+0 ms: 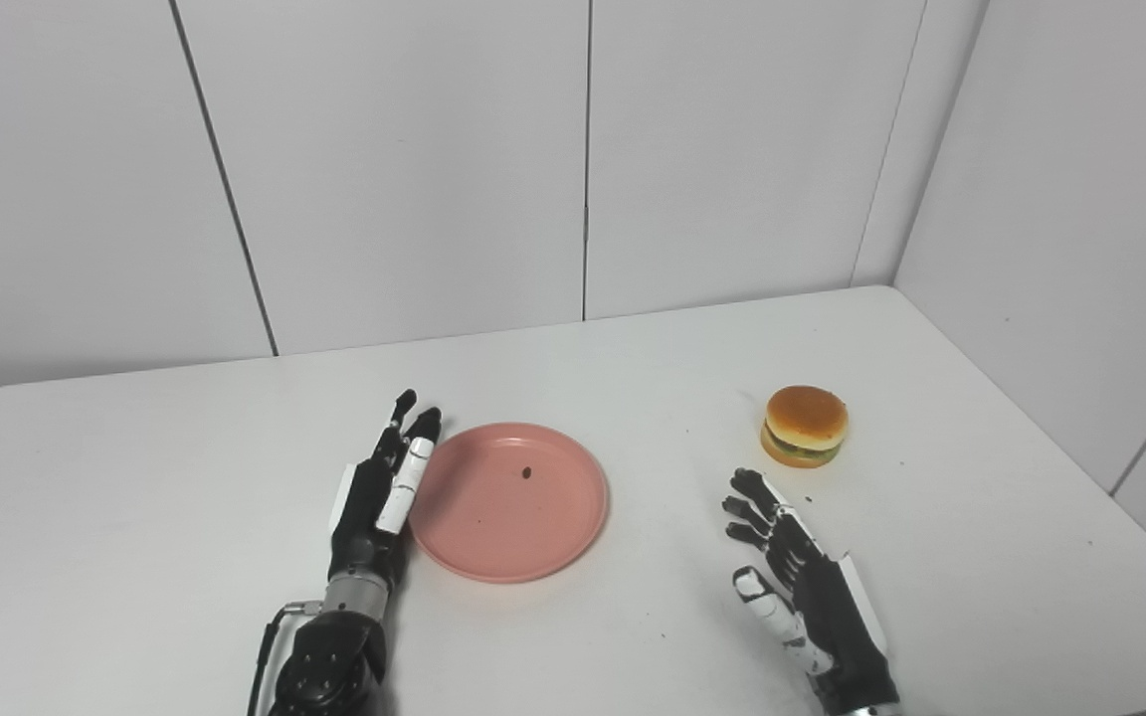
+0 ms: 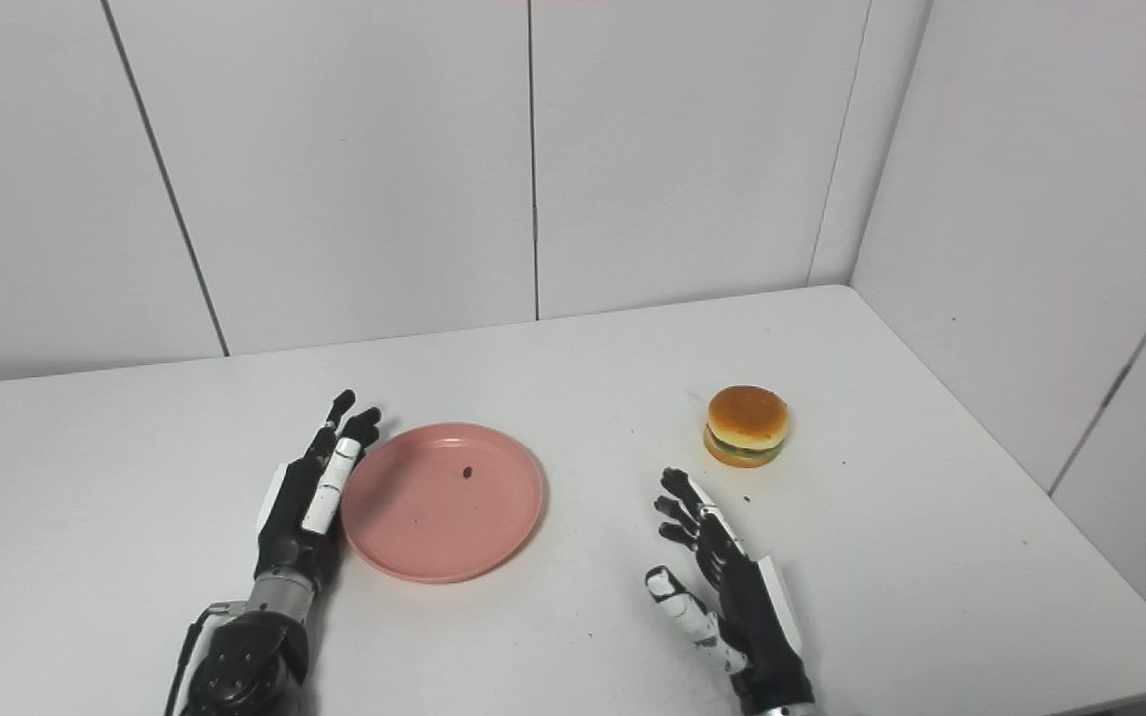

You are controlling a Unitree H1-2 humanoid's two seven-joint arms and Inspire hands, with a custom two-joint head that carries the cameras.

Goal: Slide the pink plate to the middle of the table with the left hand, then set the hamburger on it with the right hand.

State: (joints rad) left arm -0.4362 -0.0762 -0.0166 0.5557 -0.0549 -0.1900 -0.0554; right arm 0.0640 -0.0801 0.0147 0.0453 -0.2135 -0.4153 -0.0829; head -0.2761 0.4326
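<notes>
Left hand (image 1: 379,497), fingers apart, touches the pink plate (image 1: 508,500); right hand (image 1: 802,587), fingers apart, sits near the hamburger (image 1: 805,426).

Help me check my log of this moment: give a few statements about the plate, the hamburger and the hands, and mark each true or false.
1. The left robot hand lies along the left rim of the pink plate. True.
2. The hamburger sits on the plate. False: it stands on the table, to the right of the plate.
3. The right robot hand holds the hamburger. False: it is open, short of the hamburger.
4. A small dark speck lies in the plate. True.
5. The plate is upside down. False: it faces up.
</notes>
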